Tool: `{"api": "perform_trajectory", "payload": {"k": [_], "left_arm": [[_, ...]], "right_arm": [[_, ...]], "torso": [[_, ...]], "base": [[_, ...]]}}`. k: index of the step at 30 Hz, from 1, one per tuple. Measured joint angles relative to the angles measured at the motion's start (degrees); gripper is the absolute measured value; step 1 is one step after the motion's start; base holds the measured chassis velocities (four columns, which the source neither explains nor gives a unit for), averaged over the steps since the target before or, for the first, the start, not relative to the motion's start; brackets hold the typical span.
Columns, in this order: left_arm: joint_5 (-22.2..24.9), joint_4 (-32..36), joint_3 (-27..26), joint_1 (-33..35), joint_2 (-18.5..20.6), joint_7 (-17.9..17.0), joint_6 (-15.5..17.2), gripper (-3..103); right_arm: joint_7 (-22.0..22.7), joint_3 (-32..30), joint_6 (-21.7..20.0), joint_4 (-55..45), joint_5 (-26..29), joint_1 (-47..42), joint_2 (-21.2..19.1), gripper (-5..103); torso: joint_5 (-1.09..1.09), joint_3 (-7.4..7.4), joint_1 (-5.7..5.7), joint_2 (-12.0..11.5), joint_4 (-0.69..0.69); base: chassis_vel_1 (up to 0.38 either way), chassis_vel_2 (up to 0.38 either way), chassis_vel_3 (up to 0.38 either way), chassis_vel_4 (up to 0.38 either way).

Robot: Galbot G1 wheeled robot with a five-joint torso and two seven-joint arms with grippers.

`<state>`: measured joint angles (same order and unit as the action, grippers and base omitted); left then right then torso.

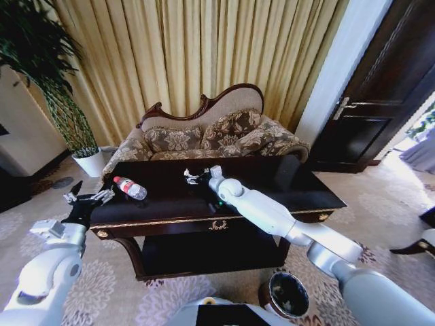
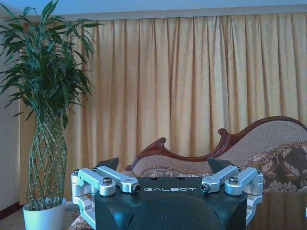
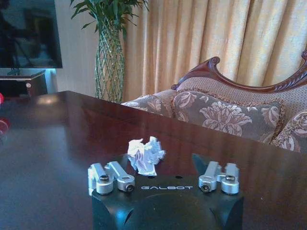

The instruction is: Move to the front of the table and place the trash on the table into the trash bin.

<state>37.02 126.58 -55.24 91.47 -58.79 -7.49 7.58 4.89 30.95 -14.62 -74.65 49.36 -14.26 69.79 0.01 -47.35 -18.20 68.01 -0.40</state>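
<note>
Dark glossy wood fills the middle of your head view: that is the table (image 1: 272,193), gold trim along its front edge. Far left, your left end effector (image 1: 87,198) hangs just off the table's left end, fingers spread wide and holding nothing (its wrist camera looks past the open fingers at the curtain and a potted plant (image 2: 45,120)). Next along, the clear bottle (image 1: 129,188) with its red label lies on its side near the table's left end, close to that end effector but apart from it. Moving toward the centre, your right end effector (image 1: 197,178) reaches over the tabletop, fingers open, with the crumpled white scrap (image 3: 145,155) lying on the wood just beyond its fingertips, roughly between them and not gripped. A sofa (image 1: 211,136) sits behind the table. Lower right, on the carpet by your base, stands the round dark trash bin (image 1: 288,295), well apart from the bottle and scrap.
</note>
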Motion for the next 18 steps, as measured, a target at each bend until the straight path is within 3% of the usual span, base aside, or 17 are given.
{"api": "perform_trajectory", "payload": {"k": [7,10,18], "left_arm": [[-0.08,-0.08,-0.37,0.06,-0.54,0.45,-0.48,100],[-0.07,-0.12,-0.38,0.05,-0.55,0.53,-0.51,100],[-0.20,-0.25,-0.02,-0.09,-0.88,0.82,-0.63,100]], "right_arm": [[0.30,0.97,-0.06,1.12,-0.01,1.10,1.07,48],[0.33,1.05,-0.06,1.18,-0.01,1.19,1.05,42],[1.28,0.98,-0.01,0.52,-0.03,1.17,0.14,5]], "torso": [[0.00,0.00,0.00,0.00,0.01],[0.00,0.00,0.00,0.00,0.01],[0.00,0.00,0.01,0.00,0.00]], "base": [[0.000,0.000,0.000,0.000],[0.000,0.000,0.000,0.000],[0.000,0.000,0.000,0.000]]}}
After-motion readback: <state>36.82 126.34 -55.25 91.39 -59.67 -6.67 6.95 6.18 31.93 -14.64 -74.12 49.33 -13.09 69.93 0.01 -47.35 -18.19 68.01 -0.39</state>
